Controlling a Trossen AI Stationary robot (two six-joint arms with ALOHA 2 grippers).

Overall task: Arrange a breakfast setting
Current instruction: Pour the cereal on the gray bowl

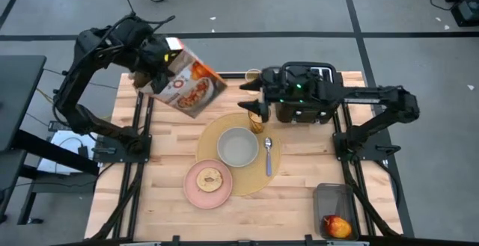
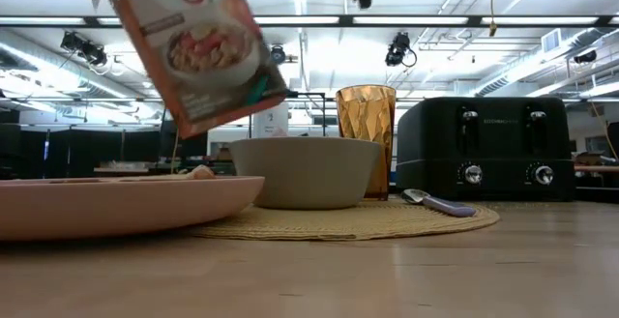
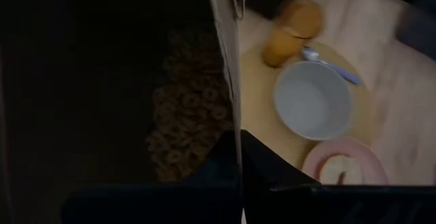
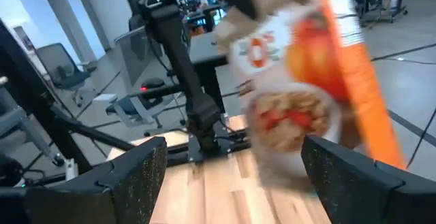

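Left gripper (image 1: 153,72), jaws clamped on the tilted orange cardboard cereal box (image 1: 188,85), is carrying it toward the round grey bowl (image 1: 238,146) on the woven tan placemat (image 1: 213,134); centre the opening over the bowl before tipping. Right gripper (image 1: 257,96) is hovering with jaws spread by the amber glass tumbler (image 1: 257,121).

A: What can't be made out?
B: The left gripper (image 1: 153,72) is buried behind the cereal box (image 1: 191,87), so its fingers don't show. That box is smeared in the right wrist view.
A: Anything cut off?
B: The pink plate (image 2: 106,205), at nine o'clock in the low view.
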